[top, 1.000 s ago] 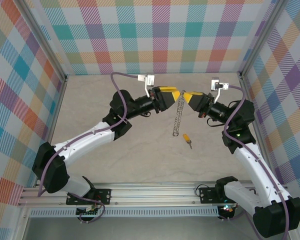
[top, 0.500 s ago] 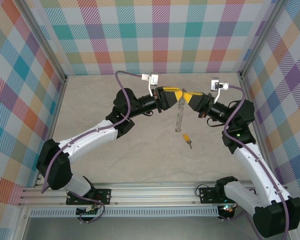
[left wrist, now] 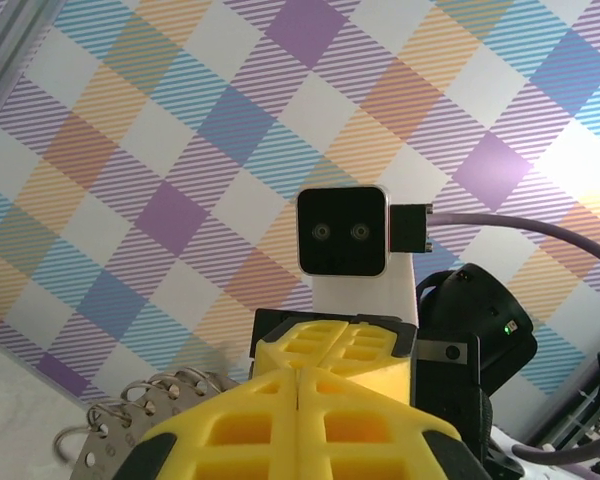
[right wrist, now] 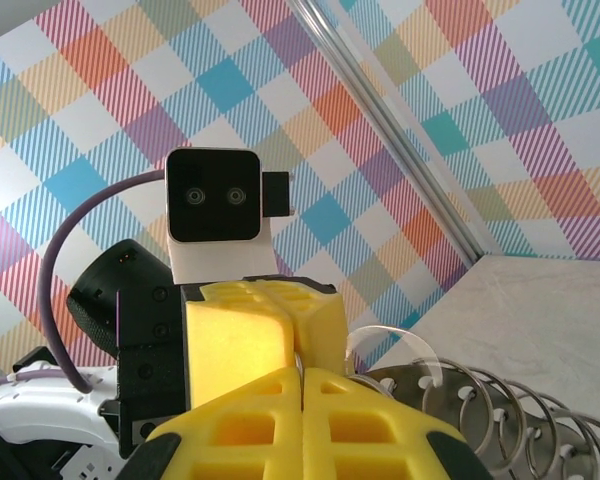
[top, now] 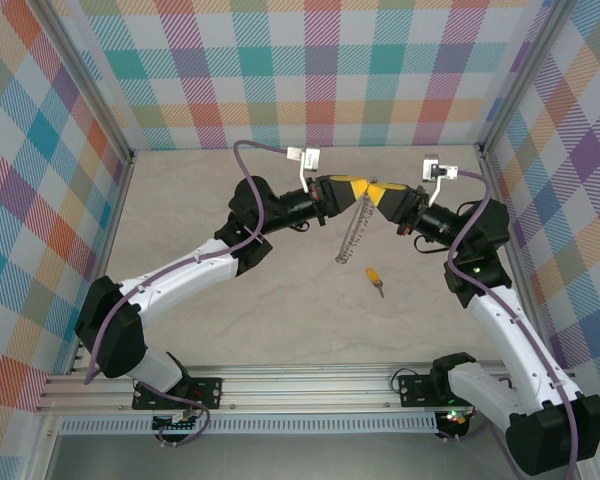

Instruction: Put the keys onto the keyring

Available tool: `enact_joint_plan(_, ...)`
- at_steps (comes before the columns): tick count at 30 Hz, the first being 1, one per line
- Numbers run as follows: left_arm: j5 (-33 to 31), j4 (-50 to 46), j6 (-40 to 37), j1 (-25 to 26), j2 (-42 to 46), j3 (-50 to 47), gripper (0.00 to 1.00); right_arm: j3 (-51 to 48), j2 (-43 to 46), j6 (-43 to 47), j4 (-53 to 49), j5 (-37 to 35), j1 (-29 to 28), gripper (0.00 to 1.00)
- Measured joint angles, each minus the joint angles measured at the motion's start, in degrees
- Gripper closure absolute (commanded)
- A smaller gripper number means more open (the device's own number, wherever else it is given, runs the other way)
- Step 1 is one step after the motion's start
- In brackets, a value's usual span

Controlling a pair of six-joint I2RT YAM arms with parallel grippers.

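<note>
Above the middle of the table my left gripper [top: 360,189] and right gripper [top: 375,192] meet tip to tip, both shut on the top of the keyring [top: 352,232]. The ring hangs edge-on below them like a chain, its lower end swung left. In the left wrist view the left gripper [left wrist: 298,372] has its yellow jaws pressed together, with the ring's silvery loops [left wrist: 120,425] at lower left. In the right wrist view the right gripper [right wrist: 302,372] pinches a thin wire, with the loops [right wrist: 500,410] fanning out to the right. The small yellow-headed key [top: 375,279] lies on the table below the ring.
Plaid walls [top: 310,70] close the table [top: 180,200] in at the back and both sides, with metal posts at the corners. An aluminium rail [top: 310,385] runs along the near edge by the arm bases. Open tabletop lies left of the left arm.
My left gripper has moved right and shut on the top of the keyring beside the right gripper. The ring's lower end has swung left and up. The key has not moved.
</note>
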State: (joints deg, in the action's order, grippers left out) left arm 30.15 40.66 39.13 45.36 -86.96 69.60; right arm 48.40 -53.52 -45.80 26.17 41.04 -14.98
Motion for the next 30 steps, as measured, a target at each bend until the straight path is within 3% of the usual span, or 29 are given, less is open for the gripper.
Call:
enact_joint_plan(5,0.5,-5.6,-4.1,0.0,0.1,0.7,1.00,0.2,0.4,1.9,-5.5,0.7,1.0,0.64)
enact_joint_plan(17,9.3,-35.3,-26.8,0.1,0.6,13.9,1.00,5.9,5.5,10.2,-25.4,6.8,3.4,0.63)
enact_joint_plan(30,17.3,-48.5,-36.1,-1.0,0.8,19.2,1.00,8.2,6.6,15.2,-33.8,13.0,4.2,0.67)
